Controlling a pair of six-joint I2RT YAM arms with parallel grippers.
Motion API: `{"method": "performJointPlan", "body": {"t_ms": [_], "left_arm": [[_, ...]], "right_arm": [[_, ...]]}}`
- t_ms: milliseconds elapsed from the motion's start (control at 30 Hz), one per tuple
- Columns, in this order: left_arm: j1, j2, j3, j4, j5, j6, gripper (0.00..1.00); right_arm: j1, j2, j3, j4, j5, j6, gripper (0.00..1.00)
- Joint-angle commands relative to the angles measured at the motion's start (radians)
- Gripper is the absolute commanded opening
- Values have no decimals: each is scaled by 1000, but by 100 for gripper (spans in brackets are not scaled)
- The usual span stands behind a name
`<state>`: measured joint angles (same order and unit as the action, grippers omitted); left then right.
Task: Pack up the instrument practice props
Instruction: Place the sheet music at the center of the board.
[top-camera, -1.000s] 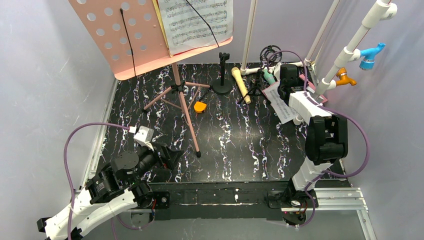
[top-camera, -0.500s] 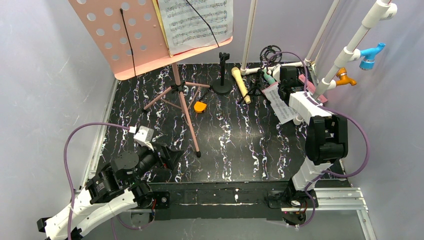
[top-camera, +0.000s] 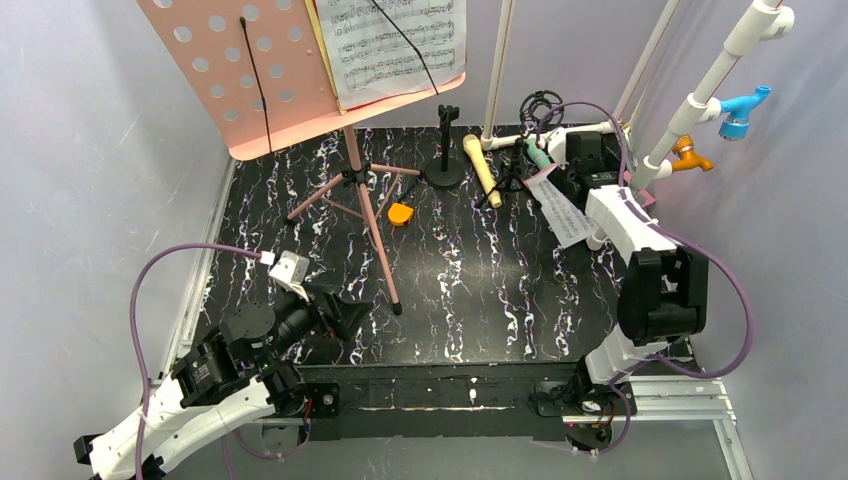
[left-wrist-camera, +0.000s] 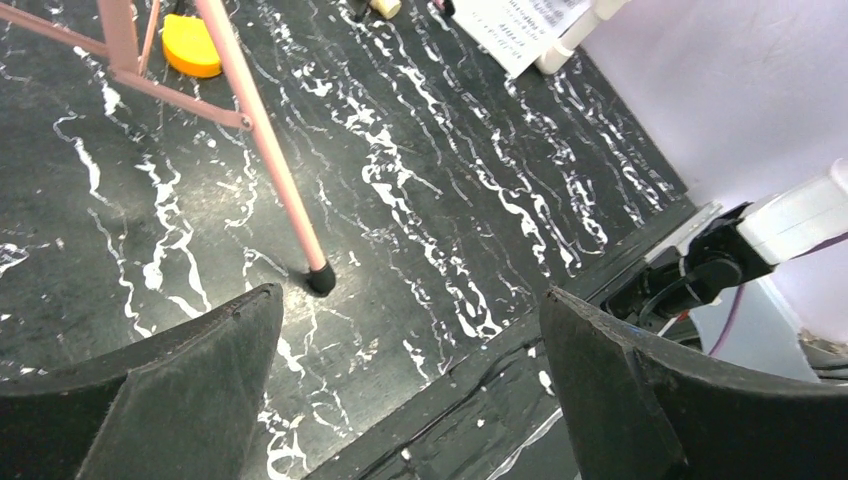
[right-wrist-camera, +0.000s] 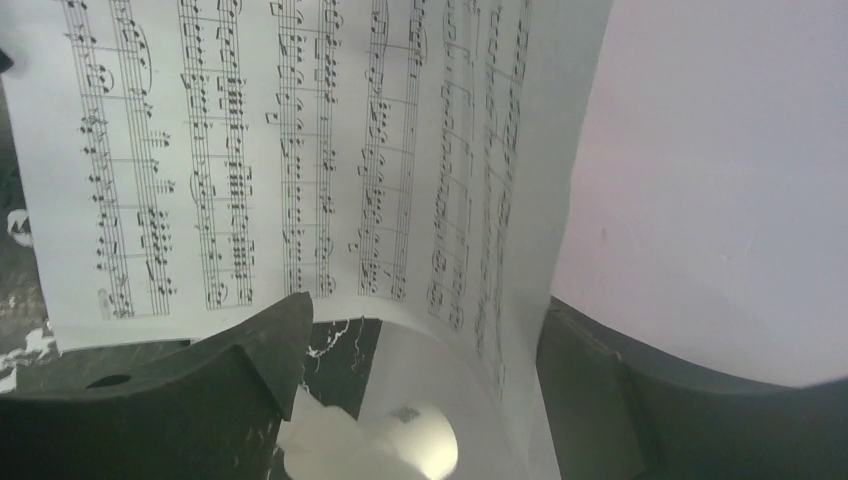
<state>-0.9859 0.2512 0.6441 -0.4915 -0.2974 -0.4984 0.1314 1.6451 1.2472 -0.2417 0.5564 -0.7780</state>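
We judge the packing to be barely begun. The pink music board (top-camera: 250, 70) stands upright on its tripod legs (top-camera: 365, 215) at the far left of the surface (top-camera: 470, 290), and printed sheets (top-camera: 395, 45) rest on its ledge. The beige microphone (top-camera: 481, 170) lies near the far edge beside a black stand (top-camera: 445, 150), and the teal microphone (top-camera: 538, 153) sits just to its right. A small orange piece (top-camera: 400, 214) lies by the tripod. We see no box or bag to pack into.

The right gripper (right-wrist-camera: 425, 330) reaches to the far right corner, over a loose white sheet (top-camera: 560, 208) that lies on the surface there, one edge curling up against the foot of the pipe frame (top-camera: 700, 90). In the wrist view its jaws are spread wide on either side of the curled paper, pinching nothing. The left gripper (left-wrist-camera: 410, 310) hangs well up near the near left corner, jaws fully spread and empty, with the foot of one tripod leg just beyond them.

Everything is left to do: gathering the sheets, collecting both microphones and taking down the board.
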Motion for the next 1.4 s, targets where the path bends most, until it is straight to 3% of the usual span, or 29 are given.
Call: {"method": "performJointPlan", "body": {"t_ms": [0, 200, 433, 500, 567, 700, 767, 800, 933, 1067, 1167, 1367], "left_arm": [[-6, -2, 20, 72, 36, -5, 100], [-5, 0, 30, 104, 59, -11, 100], [-5, 55, 57, 154, 180, 7, 100], [-6, 136, 115, 163, 264, 26, 100], [-6, 183, 157, 181, 296, 38, 100], [-5, 249, 251, 188, 312, 92, 100], [-6, 269, 266, 176, 276, 106, 100], [-6, 262, 214, 197, 247, 80, 100], [-5, 230, 167, 212, 221, 37, 100], [-6, 201, 148, 197, 195, 22, 100], [-4, 190, 152, 176, 184, 19, 100], [-6, 179, 142, 174, 167, 3, 100]], "right_arm": [[0, -89, 38, -75, -61, 74, 90], [5, -154, 105, -236, -199, 74, 98], [5, -220, 234, -503, -581, 85, 98], [4, -304, 164, -571, -900, 147, 98], [-2, -390, 24, -586, -1121, 161, 98], [-4, -470, -181, -574, -1287, 128, 98], [-4, -458, -99, -641, -1364, 64, 98], [-3, -377, 118, -724, -1467, 20, 98], [-2, -289, 322, -734, -1552, 62, 99], [-1, -234, 457, -557, -1620, 331, 98], [-1, -223, 466, -262, -1649, 592, 98], [11, -191, 443, 451, -1609, 1273, 98]]}}
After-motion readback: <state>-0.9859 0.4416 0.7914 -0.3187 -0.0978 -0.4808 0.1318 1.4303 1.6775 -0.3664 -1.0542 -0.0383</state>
